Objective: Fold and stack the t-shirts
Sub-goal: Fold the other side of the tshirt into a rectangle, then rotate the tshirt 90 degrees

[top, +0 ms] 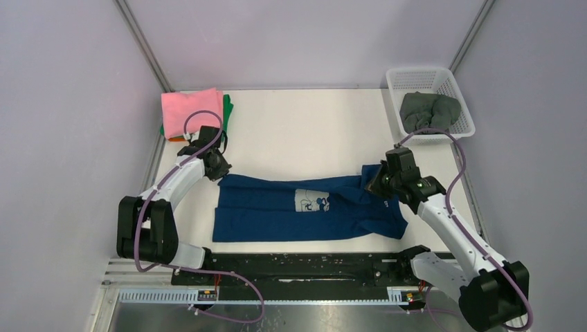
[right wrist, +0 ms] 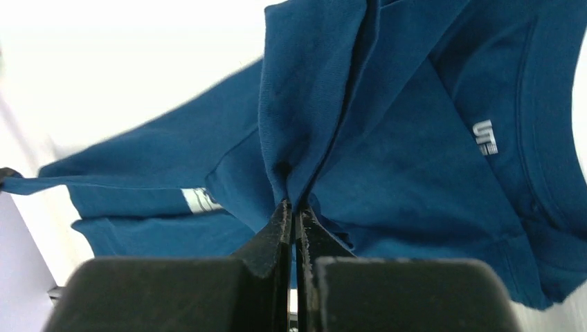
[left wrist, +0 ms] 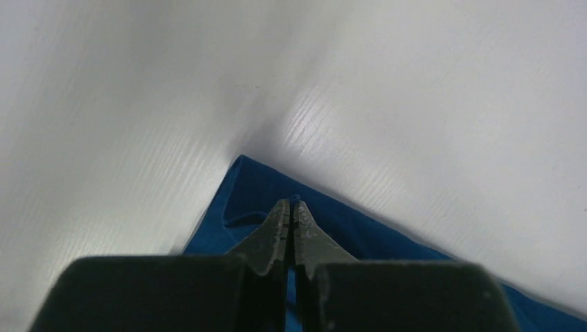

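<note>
A navy blue t-shirt with a pale square print lies spread lengthwise across the table's middle. My left gripper is shut on its far left corner; the left wrist view shows blue cloth pinched at the fingertips. My right gripper is shut on a bunched fold at the shirt's far right edge, and the cloth hangs from the closed jaws in the right wrist view. A folded pink shirt lies on green and orange ones at the far left. A dark grey-green shirt lies crumpled in the basket.
A white plastic mesh basket stands at the far right corner. Metal frame posts rise at both back corners. A black rail runs along the table's near edge between the arm bases.
</note>
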Controlling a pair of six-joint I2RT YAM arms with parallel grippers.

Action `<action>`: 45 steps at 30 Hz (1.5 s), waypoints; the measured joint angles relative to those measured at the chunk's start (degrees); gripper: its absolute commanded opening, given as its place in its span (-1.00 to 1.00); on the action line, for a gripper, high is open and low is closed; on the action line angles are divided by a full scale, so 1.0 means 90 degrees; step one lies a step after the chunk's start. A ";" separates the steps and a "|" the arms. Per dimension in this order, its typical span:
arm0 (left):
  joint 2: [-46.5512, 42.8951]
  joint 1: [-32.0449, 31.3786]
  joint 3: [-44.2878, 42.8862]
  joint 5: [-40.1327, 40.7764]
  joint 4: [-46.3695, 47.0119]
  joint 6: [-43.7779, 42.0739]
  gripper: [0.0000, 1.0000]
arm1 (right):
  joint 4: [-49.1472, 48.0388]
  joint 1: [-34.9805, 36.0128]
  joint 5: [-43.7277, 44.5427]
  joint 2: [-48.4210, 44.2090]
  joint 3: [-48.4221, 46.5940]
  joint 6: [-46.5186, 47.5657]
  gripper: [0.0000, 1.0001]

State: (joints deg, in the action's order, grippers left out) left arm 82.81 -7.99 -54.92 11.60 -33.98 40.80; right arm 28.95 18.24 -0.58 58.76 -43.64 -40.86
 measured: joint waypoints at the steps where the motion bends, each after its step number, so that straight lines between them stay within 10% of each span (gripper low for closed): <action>1: -0.0097 0.0002 0.0073 0.0029 -0.0015 0.0015 -1.00 | 0.0085 0.0041 0.0010 -0.0138 0.0131 -0.0036 -0.98; 12: -0.0454 0.0000 0.0746 0.0129 -0.0024 0.0274 -0.78 | 0.0712 0.0631 0.0109 -0.1761 0.1656 -0.1013 -0.45; 16: -0.0578 0.0002 0.0911 0.0323 -0.0199 0.0367 -0.29 | 0.1209 0.0702 0.0044 -0.2319 0.1994 -0.1086 0.14; 19: -0.0767 0.0002 0.0942 0.0478 -0.0420 0.0476 -0.11 | 0.1574 0.0721 -0.0007 -0.2754 0.2004 -0.0976 0.97; 24: -0.1443 0.0002 0.0942 0.0602 -0.0770 0.0631 0.97 | 0.1821 0.0726 0.0194 -0.3402 0.1761 -0.0801 0.99; 30: -0.2001 -0.0056 0.0940 0.0141 -0.0755 0.0561 0.98 | 0.0673 0.0726 0.0112 -0.3109 0.1732 -0.0857 0.99; 45: -0.0597 -0.1231 0.1552 -0.1173 0.0364 0.0430 0.98 | -0.1661 0.0590 -0.0617 0.1630 0.1183 -0.1035 0.99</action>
State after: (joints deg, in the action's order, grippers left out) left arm 77.43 -19.07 -40.95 1.04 -30.70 44.66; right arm 14.00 23.55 -6.13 73.43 -32.99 -50.17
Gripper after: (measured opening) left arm 0.989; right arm 0.993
